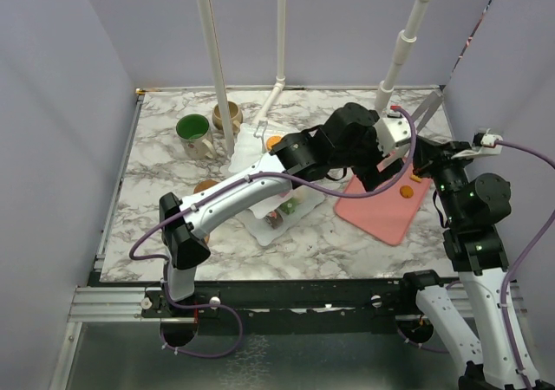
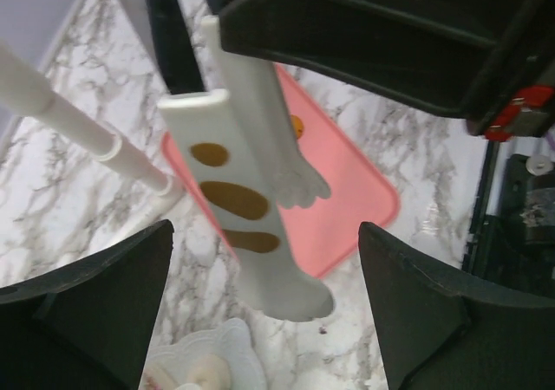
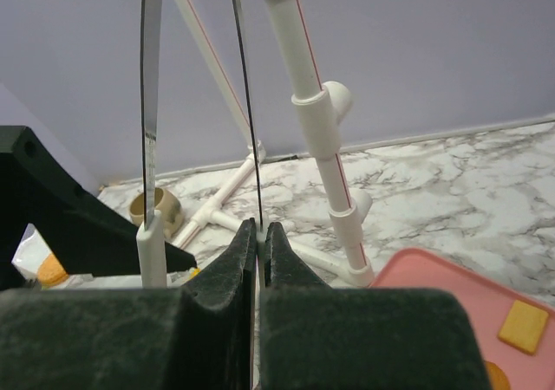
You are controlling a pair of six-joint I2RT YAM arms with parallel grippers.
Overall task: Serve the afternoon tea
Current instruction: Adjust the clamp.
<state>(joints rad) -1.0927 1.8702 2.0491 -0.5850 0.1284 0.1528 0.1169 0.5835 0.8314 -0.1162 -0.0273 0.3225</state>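
Left wrist: wide-open left pincer straddles white plastic paw-tipped tongs that the shut right pincer pinches; skewed closing could twist them free.

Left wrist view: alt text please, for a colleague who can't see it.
A white tongs-like tool with brown oval marks hangs between the wide-open fingers of the left gripper, touching neither. Below lie the pink tray on the marble table and the edge of a wavy white plate.
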